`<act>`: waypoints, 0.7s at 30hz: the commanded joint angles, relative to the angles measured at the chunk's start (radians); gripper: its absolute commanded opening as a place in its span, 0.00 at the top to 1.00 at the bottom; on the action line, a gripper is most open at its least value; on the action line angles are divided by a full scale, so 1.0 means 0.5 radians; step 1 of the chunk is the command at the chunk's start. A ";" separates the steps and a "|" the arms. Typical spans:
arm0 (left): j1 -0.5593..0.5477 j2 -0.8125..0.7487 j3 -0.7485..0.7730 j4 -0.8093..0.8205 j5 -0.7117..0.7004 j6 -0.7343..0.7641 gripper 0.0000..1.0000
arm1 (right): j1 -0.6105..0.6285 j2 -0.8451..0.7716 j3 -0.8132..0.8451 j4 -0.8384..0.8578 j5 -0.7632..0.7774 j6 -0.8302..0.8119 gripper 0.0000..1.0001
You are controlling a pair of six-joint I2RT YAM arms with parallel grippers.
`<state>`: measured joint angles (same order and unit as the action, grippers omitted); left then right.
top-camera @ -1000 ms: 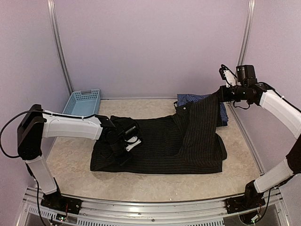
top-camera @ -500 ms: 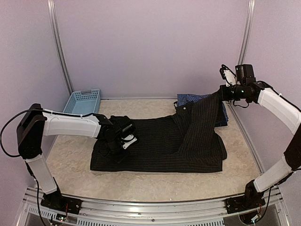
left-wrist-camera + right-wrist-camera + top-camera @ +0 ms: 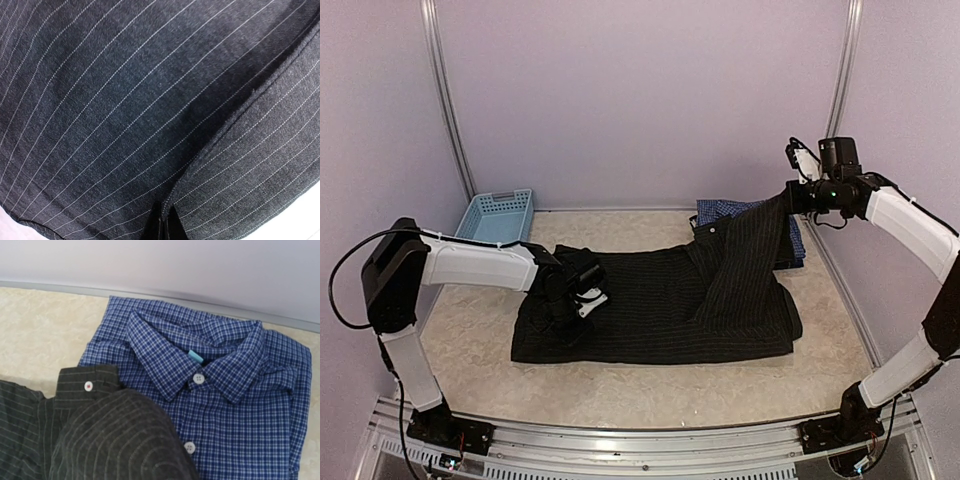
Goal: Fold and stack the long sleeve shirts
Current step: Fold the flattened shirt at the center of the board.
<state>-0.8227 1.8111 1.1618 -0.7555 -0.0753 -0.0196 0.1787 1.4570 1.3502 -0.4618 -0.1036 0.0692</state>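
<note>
Beige tabletop point(image 3: 650, 395), lilac walls point(image 3: 640, 100) | black shirt point(image 3: 660, 310) spread centre, blue check shirt point(image 3: 235, 405) folded far-right, partly covered | left end effector point(image 3: 580, 297) pinches a fold, right end effector point(image 3: 792, 197) the raised sleeve; fingers cloth-hidden

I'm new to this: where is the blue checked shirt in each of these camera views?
Top external: blue checked shirt at the back right, partly covered by the black pinstriped shirt.
Left wrist: not in it.
Right wrist: fills the centre and right.
Shared landmark: the black pinstriped shirt.

White shells over black joints on left arm point(image 3: 475, 266) and right arm point(image 3: 905, 222); thin black cables apparently loop off both.
</note>
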 commanded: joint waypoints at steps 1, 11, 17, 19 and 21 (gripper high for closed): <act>0.044 0.061 0.007 -0.004 -0.064 -0.021 1.00 | -0.026 0.011 0.006 0.105 0.004 -0.026 1.00; 0.084 0.099 0.006 0.005 -0.202 -0.073 0.83 | -0.026 0.037 -0.002 0.104 0.045 -0.044 1.00; 0.084 -0.028 -0.002 0.038 -0.244 -0.085 0.71 | -0.027 0.013 0.001 0.086 0.065 -0.049 1.00; 0.084 -0.097 -0.011 0.061 -0.223 -0.063 0.70 | -0.028 -0.006 0.000 0.077 0.088 -0.050 1.00; 0.084 -0.144 -0.012 0.064 -0.205 -0.052 0.70 | -0.024 -0.029 -0.004 0.070 0.112 -0.052 1.00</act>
<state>-0.7864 1.8175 1.1610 -0.7475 -0.1726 -0.0517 0.1787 1.4708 1.3499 -0.4377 -0.0811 0.0521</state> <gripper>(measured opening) 0.296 0.002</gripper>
